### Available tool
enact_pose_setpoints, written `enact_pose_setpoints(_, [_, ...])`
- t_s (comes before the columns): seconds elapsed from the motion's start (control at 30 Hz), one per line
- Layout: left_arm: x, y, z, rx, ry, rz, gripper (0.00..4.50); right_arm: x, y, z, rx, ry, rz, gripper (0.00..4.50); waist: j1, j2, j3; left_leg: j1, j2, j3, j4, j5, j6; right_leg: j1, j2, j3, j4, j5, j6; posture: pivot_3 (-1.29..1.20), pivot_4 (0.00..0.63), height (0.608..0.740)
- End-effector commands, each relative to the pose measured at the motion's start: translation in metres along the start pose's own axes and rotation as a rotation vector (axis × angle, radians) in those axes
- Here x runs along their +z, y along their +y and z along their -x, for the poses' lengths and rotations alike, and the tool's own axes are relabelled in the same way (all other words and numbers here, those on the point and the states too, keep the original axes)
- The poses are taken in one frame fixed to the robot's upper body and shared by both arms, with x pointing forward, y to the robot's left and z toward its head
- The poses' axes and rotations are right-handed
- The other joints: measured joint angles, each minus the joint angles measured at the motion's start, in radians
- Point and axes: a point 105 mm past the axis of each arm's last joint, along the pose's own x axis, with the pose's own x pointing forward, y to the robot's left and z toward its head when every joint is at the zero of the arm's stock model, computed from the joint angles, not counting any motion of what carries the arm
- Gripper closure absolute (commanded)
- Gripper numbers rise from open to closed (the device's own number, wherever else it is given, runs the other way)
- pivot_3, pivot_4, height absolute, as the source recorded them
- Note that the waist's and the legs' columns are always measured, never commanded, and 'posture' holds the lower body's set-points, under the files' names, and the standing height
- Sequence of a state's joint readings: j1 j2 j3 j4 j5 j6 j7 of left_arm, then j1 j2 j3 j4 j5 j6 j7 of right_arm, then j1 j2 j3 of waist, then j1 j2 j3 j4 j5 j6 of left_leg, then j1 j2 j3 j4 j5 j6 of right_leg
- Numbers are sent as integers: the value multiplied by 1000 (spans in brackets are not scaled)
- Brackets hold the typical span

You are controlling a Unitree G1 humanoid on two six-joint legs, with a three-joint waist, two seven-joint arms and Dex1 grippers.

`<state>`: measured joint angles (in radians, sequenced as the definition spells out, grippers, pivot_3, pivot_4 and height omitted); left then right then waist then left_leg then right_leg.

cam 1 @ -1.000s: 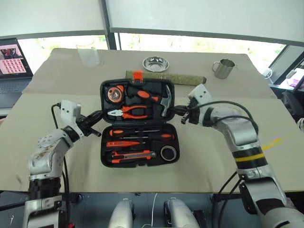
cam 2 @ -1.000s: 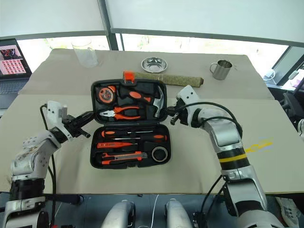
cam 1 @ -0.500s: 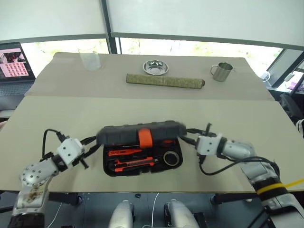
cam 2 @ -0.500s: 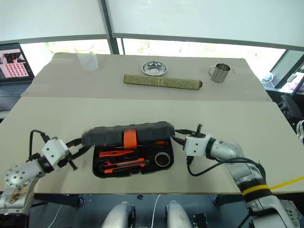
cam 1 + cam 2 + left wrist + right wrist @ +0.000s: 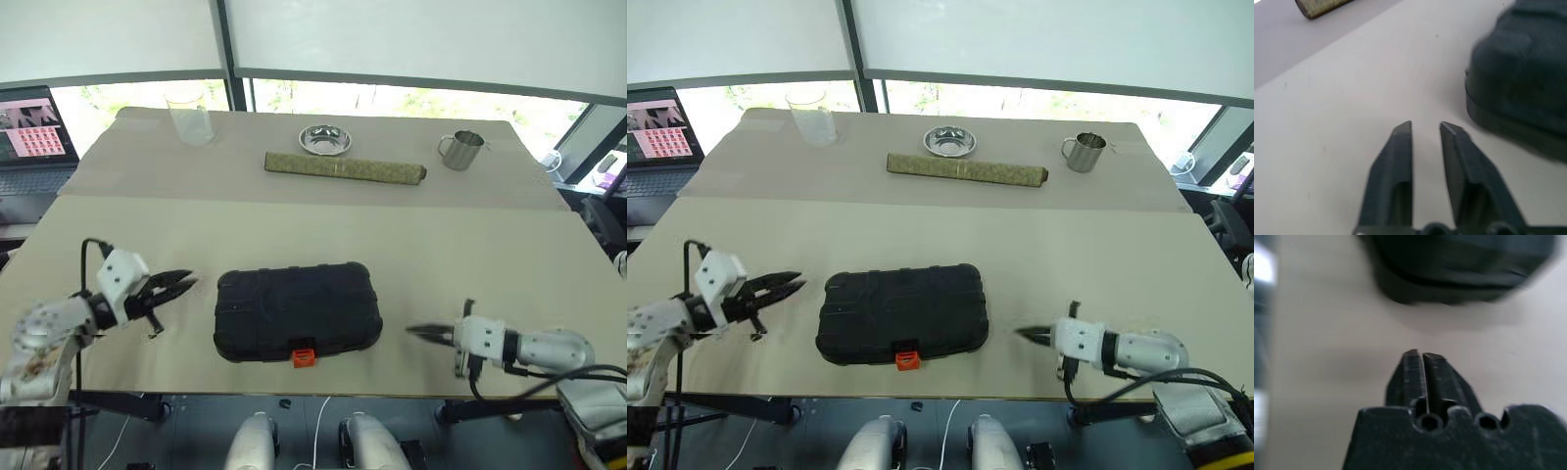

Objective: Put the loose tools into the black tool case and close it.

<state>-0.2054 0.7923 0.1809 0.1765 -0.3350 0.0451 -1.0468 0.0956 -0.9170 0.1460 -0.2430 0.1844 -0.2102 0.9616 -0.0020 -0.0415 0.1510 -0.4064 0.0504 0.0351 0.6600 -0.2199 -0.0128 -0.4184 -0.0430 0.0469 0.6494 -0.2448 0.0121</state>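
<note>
The black tool case (image 5: 297, 312) lies closed—contents hidden—left tool (image 5: 186, 284) slightly parted, right tool (image 5: 416, 332) pinched, both empty.

Beige table (image 5: 490, 255), seam running across between far and near panels. Lying directly on it:
- black tool case (image 5: 297, 310), shut, lower centre of frame, orange latch (image 5: 304, 355) at near edge;
- olive-green rolled mat (image 5: 344, 166), laid crosswise, upper centre;
- small metal bowl (image 5: 324, 138), just behind the mat;
- metal mug (image 5: 461, 150), upright, upper right, near the mat's end;
- clear glass (image 5: 188, 116), upright, upper left.
</note>
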Motion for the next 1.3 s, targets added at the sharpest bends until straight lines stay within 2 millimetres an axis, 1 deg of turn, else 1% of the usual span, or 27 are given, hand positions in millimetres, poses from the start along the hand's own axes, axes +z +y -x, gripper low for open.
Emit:
enact_pose_setpoints(0.03, [-6, -1, -16, -55, 53, 1, 4444, 15, 9, -15, 31, -39, -22, 4500, -8, 0, 0, 0, 0, 1, 0, 0, 0, 0, 0, 1, 0, 0, 0, 0, 150, 740])
enact_pose_setpoints(0.1, [-13, -3, -25, -97, 103, 3, 4444, 16, 8, -30, 34, -29, -34, 4500, -14, 0, 0, -1, 0, 0, 0, 0, 0, -1, 1, 1, 0, 0, 0, 0, 150, 740])
enact_pose_setpoints(0.17, [-16, -4, -29, -115, 125, -1, 4444, 16, 7, -39, 36, -14, -39, 4500, -16, 0, 0, -1, 0, 0, 0, 0, 0, -2, 1, 1, 0, 0, 0, 0, 150, 740])
enact_pose_setpoints(0.3, [-24, -9, -31, -162, 175, 33, 4444, 27, -11, -59, -23, -40, -12, 4500, -14, -1, 0, -2, 0, 0, 0, 0, 0, -3, 1, 1, 1, 0, 0, 0, 150, 740])
enact_pose_setpoints(0.37, [-25, -10, -29, -163, 175, 51, 4444, 31, -25, -66, -68, -47, -6, 4500, -15, -1, 0, -1, 0, 0, 0, 0, 0, -3, 1, 1, 1, 0, 0, 0, 150, 740])
enact_pose_setpoints(0.47, [-28, -13, -22, -141, 173, 87, 4444, 34, -52, -76, -140, -56, 18, 4500, -17, -1, 0, -1, 0, 1, 1, 0, 0, -3, 1, 1, 3, 0, 0, 0, 150, 740])
enact_pose_setpoints(0.6, [-28, -13, -12, -84, 152, 135, 4444, 33, -77, -84, -192, -59, 53, 4500, -17, -1, 0, -1, 0, 1, 1, 0, 0, -5, 1, 2, 6, 0, -1, 0, 150, 740])
enact_pose_setpoints(0.67, [-25, -14, -3, -24, 117, 177, 4444, 33, -97, -88, -234, -58, 62, 4500, -23, -1, 0, -1, 0, 1, 1, 0, 0, -5, 1, 3, 7, -1, -1, 0, 150, 740])
enact_pose_setpoints(0.7, [-23, -16, 0, -15, 104, 191, 4444, 32, -103, -89, -245, -58, 72, 4500, -26, -1, 0, -1, 0, 1, 1, 0, 0, -5, 1, 3, 8, -1, -1, 0, 150, 740])
enact_pose_setpoints(0.73, [-24, -16, 8, -18, 125, 179, 4444, 31, -108, -89, -253, -55, 72, 4500, -25, -1, 0, -1, 0, 1, 1, 0, 0, -5, 1, 3, 8, -1, -1, 0, 150, 740])
enact_pose_setpoints(0.77, [-23, -15, 14, -15, 131, 166, 4444, 31, -111, -87, -253, -58, 63, 4500, -25, -1, 0, -1, 0, 1, 1, 0, 0, -5, 1, 3, 8, -1, -1, 0, 150, 740])
enact_pose_setpoints(0.83, [-13, -1, 22, 65, 81, 207, 4444, 30, -110, -81, -238, -80, 15, 4500, -19, -1, 0, -1, 0, 1, 1, 0, 0, -5, 1, 2, 8, -1, -1, 0, 150, 740])
enact_pose_setpoints(0.87, [-5, 3, 24, 75, 38, 229, 4444, 30, -108, -77, -224, -88, -3, 4500, -13, -1, 0, -1, 0, 0, 1, 0, 0, -5, 1, 2, 8, -1, -1, 0, 150, 740])
enact_pose_setpoints(0.93, [12, 1, 23, 33, -12, 234, 4444, 29, -99, -69, -188, -96, -23, 4500, -6, -1, 0, -1, 0, 0, 1, 0, 0, -5, 0, 1, 8, -1, -1, 0, 150, 740])
enact_pose_setpoints(1.0, [27, -2, 17, -20, -36, 248, 4444, 32, -86, -62, -143, -113, -56, 4500, -2, -1, 0, -1, -1, 0, 1, 0, 0, -4, -2, 1, 7, -1, -1, 0, 150, 740])
enact_pose_setpoints(1.1, [46, -12, 2, -118, -40, 226, 4444, 43, -65, -57, -95, -148, -85, 4500, 1, -1, 0, -1, -1, 0, 1, 0, 0, -3, -1, 1, 7, -1, -1, 0, 150, 740])
enact_pose_setpoints(1.17, [50, -23, -11, -174, -24, 202, 4444, 49, -53, -57, -83, -176, -105, 4500, -2, -1, 0, -1, -1, 0, 1, 0, 0, -4, -1, 1, 8, -1, -1, 0, 150, 740])
enact_pose_setpoints(1.23, [55, -33, -27, -235, -26, 168, 4444, 51, -49, -60, -104, -196, -136, 4500, -9, -1, 0, 0, -1, 0, 1, 0, 0, -3, 0, 1, 8, -1, -1, 0, 150, 740])
enact_pose_setpoints(1.3, [61, -40, -43, -273, -31, 140, 4444, 50, -48, -64, -117, -192, -130, 4500, -13, -1, 0, 0, -1, 0, 1, 0, 0, -4, 0, 2, 8, -1, -1, 0, 150, 740])
